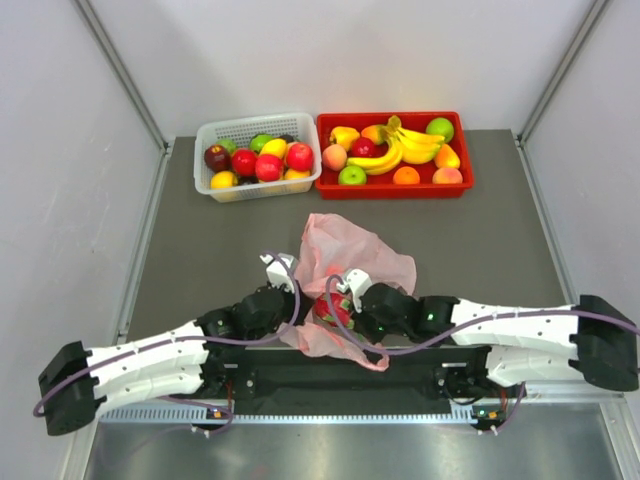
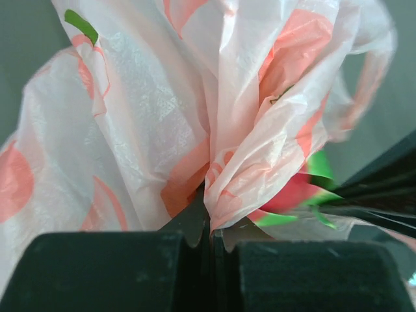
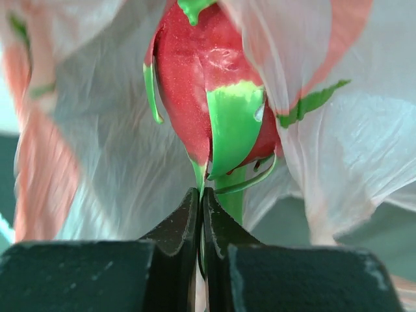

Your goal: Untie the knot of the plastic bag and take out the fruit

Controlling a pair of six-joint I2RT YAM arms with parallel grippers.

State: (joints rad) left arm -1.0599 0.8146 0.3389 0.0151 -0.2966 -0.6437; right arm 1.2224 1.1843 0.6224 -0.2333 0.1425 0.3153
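The pink plastic bag point(image 1: 350, 262) lies crumpled at the table's near middle, between my two grippers. My left gripper point(image 1: 300, 300) is shut on a fold of the bag point(image 2: 260, 162) at its left side. My right gripper point(image 1: 345, 300) is shut on a green tip of the dragon fruit point(image 3: 208, 97), red-pink with green scales, which sits at the bag's opening point(image 1: 333, 308). The dragon fruit also shows in the left wrist view point(image 2: 296, 195) behind the plastic. I cannot see a knot. Any other fruit in the bag is hidden.
A white basket point(image 1: 258, 157) of mixed fruit stands at the back left. A red tray point(image 1: 393, 152) with bananas and other fruit stands at the back right. White walls enclose the table on the left, right and back.
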